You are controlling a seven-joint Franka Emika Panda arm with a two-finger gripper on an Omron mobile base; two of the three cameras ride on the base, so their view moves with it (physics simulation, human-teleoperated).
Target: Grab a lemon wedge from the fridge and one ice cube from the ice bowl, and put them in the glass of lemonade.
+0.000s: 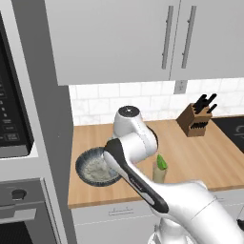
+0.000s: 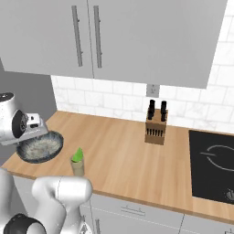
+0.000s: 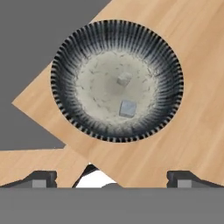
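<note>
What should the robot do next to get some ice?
Probably lower the open gripper straight down toward one ice cube in the ice bowl. The hand hangs above the bowl, nothing is held, and the lemon wedge already sits in the glass of lemonade, so ice looks like what is left.

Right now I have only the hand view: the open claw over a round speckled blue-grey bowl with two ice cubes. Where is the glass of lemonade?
Observer: The small clear glass of pale lemonade stands on the wooden counter just right of the bowl, apart from it, near the front edge.
Operator: Is the lemon wedge in?
Observer: A small yellowish-green wedge sits at the top of the glass.
Operator: Anything else close by?
Observer: A wooden knife block stands farther right, by the tiled wall.
</note>
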